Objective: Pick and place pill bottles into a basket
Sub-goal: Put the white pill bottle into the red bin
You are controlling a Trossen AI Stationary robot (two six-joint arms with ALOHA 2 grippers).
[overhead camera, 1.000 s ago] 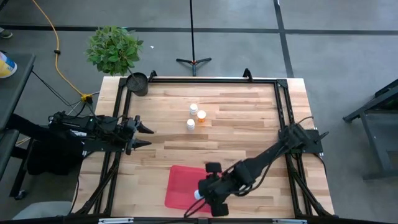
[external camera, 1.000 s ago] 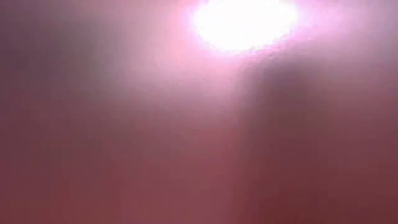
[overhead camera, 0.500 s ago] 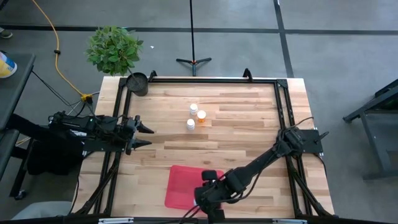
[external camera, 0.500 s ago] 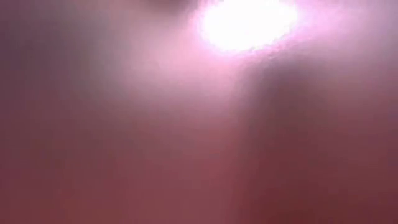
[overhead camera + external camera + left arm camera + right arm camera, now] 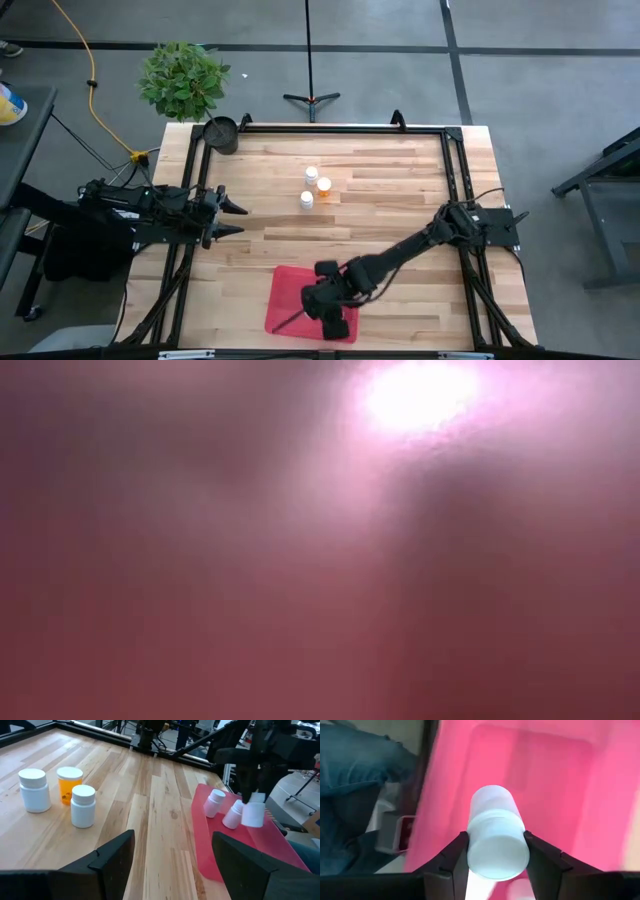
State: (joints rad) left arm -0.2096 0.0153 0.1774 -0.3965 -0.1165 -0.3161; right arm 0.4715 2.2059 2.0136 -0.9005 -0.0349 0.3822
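The red basket lies flat near the table's near edge. Two white pill bottles stand in it. My right gripper is over the basket, shut on a third white bottle, which also shows in the left wrist view. Three more bottles stand upright mid-table: two white and one orange with a white cap. My left gripper is open and empty at the table's left edge. My right gripper pinches the bottle between its two fingers, which lie on opposite sides of its wider upper end. The fingers point down from above. The bottle hangs roughly upright below them, lifted clear above the basket's floor.
A small dark pot stands at the far left corner, with a plant beyond it. A dark frame runs along the table's edges. The low view is filled by a red blur. Bare wood lies between the standing bottles and the basket.
My right gripper has carried the white bottle from the basket's near right corner toward the table's left and a little farther in over the basket, staying shut on it.
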